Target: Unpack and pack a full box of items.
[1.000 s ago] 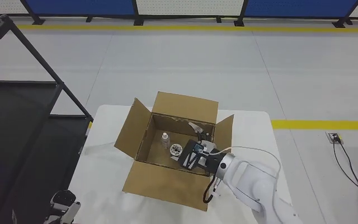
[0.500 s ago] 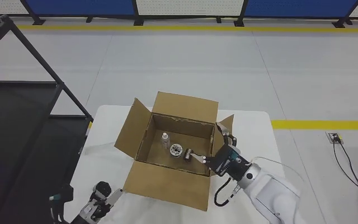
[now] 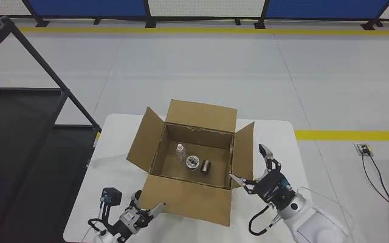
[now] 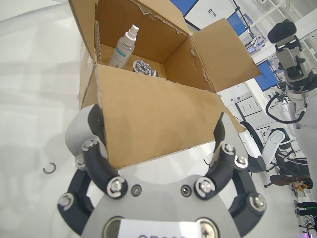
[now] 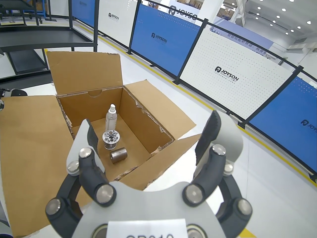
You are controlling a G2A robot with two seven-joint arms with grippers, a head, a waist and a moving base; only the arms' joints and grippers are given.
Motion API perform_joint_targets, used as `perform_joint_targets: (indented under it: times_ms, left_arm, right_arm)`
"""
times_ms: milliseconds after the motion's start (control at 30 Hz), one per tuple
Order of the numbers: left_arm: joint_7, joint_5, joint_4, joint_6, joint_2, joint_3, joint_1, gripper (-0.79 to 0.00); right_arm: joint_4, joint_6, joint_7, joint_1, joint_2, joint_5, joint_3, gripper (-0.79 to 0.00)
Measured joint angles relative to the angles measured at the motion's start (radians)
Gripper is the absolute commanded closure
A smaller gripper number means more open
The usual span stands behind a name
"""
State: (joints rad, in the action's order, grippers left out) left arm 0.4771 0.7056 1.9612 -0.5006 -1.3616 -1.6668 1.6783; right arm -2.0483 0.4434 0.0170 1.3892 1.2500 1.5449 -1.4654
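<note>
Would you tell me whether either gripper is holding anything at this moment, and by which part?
Nothing is held: the left gripper and right gripper are both open, clamping nothing.

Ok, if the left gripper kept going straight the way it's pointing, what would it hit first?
Most likely the near flap of the brown cardboard box. The left gripper points straight at it, open jaws framing the flap. How much gap remains is hard to judge.
</note>
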Motion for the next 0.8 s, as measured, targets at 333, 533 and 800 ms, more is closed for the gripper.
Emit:
perform_joint_targets:
  times_ms: [333,533,800]
  left_arm:
    - [-0.012,0.051,0.038,-0.013,0.009,0.072,0.036,-0.785]
    - [-0.051,0.092,0.07,-0.035,0.016,0.098,0.069,-0.785]
    - [-0.145,-0.107,0.149,-0.008,0.025,-0.032,0.163,-0.785]
  right_arm:
    - [0.068,0.032,-0.022,-0.021,-0.008,-0.08,-0.052,-0.785]
    - [0.191,0.11,0.086,-0.1,-0.014,-0.271,-0.089,-0.785]
    - [0.197,0.104,0.096,-0.104,-0.014,-0.283,-0.091,-0.785]
